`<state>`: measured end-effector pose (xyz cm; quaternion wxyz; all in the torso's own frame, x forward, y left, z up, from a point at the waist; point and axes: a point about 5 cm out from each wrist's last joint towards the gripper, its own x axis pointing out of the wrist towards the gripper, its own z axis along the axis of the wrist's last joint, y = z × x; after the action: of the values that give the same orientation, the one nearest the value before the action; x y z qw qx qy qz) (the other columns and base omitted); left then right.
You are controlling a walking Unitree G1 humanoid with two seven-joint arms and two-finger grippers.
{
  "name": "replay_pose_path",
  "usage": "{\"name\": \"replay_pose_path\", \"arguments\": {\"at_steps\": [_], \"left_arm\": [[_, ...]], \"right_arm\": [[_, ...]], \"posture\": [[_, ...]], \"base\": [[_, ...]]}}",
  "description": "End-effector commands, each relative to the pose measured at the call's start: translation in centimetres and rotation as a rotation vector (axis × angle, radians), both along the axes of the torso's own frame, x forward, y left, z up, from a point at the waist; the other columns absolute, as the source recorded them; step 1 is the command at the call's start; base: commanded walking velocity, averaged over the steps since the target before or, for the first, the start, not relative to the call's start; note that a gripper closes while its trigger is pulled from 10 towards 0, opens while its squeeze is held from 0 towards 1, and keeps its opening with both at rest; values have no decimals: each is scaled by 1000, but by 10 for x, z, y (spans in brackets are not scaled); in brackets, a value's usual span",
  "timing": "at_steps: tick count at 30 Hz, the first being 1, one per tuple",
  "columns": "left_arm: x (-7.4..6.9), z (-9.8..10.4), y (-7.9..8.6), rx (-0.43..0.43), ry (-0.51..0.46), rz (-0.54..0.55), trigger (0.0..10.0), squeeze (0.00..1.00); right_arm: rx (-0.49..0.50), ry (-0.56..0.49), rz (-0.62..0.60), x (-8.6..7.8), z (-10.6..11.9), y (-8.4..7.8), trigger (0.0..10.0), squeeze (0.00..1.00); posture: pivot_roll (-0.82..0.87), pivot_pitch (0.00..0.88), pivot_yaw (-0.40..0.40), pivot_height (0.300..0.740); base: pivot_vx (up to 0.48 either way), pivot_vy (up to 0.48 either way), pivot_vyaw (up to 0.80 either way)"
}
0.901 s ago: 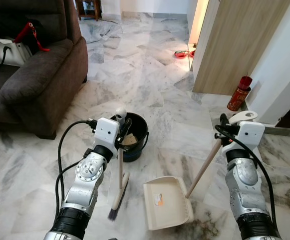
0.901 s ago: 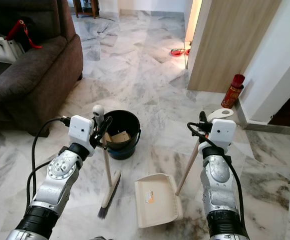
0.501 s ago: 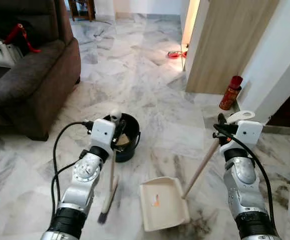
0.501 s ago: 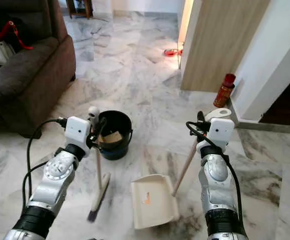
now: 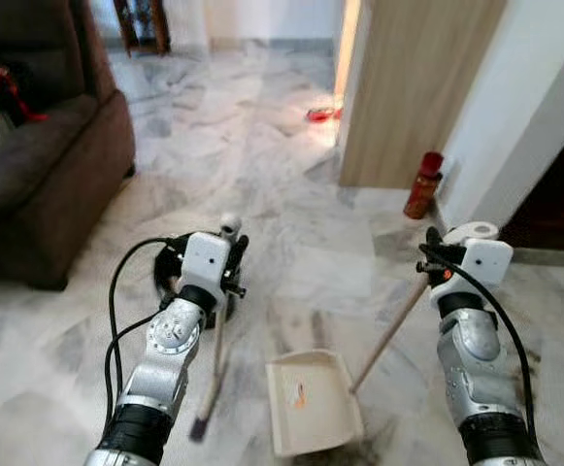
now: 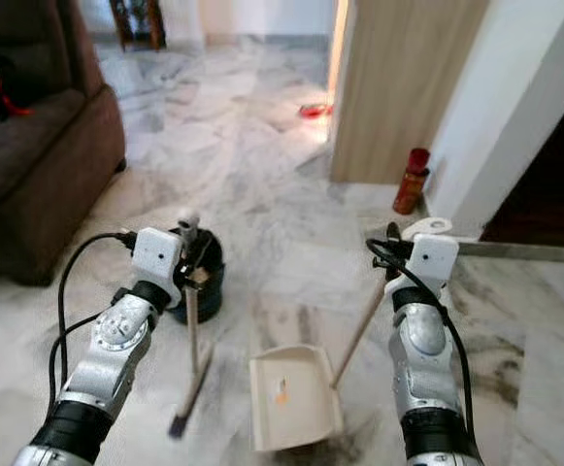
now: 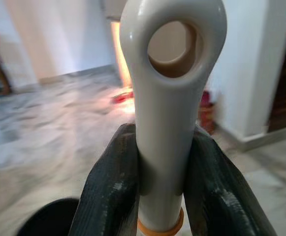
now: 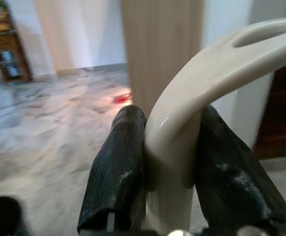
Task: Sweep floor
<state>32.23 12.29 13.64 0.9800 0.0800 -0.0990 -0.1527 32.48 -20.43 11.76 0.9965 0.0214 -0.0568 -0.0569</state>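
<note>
The broom [image 5: 215, 361] stands almost upright on the marble floor [image 5: 291, 194] in front of the robot, its dark bristles touching the floor down by the robot's left side and its cream handle rising to a looped end. The left pincer [image 7: 162, 182] is pressed together on that handle just below the loop, one black finger [image 7: 111, 191] on each side of it and an orange ring showing on the shaft beneath.

Just beside the broom, to its right, the cream dustpan [image 5: 313, 400] lies flat on the floor with its open mouth facing the broom. Its long pale wooden handle [image 5: 390, 325] slants up and to the right. The right pincer [image 8: 170, 162] is pinching the curved cream grip at the top of that handle, its fingers [image 8: 118, 172] closed against both sides.

Behind the left arm, a black bucket [image 6: 204, 283] sits on the floor, partly hidden by the wrist.

Farther out, a brown sofa [image 5: 39, 184] stands at the left. A light wooden door [image 5: 413, 87] stands at the right, with a red canister [image 5: 420, 184] on the floor at the foot of the white wall [image 5: 534, 107]. A small red object [image 5: 318, 115] lies on the floor near the lit doorway; what it is cannot be made out.
</note>
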Motion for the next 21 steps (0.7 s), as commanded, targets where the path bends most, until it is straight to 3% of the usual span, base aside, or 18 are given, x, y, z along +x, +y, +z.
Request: {"name": "replay_pose_path", "arguments": {"at_steps": [1,21], "left_arm": [[1,5,0,5,-26,-5,10000,0],[1,6,0,-5,-29,-11,10000,0]], "right_arm": [[-11,-29,-9,1,8,-3,10000,0],[-17,-27,-13,2,8,-4,10000,0]], "posture": [[99,77,-38,740],[100,79,-35,740]], "base": [[240,-394,-800],[12,-17,-800]]}}
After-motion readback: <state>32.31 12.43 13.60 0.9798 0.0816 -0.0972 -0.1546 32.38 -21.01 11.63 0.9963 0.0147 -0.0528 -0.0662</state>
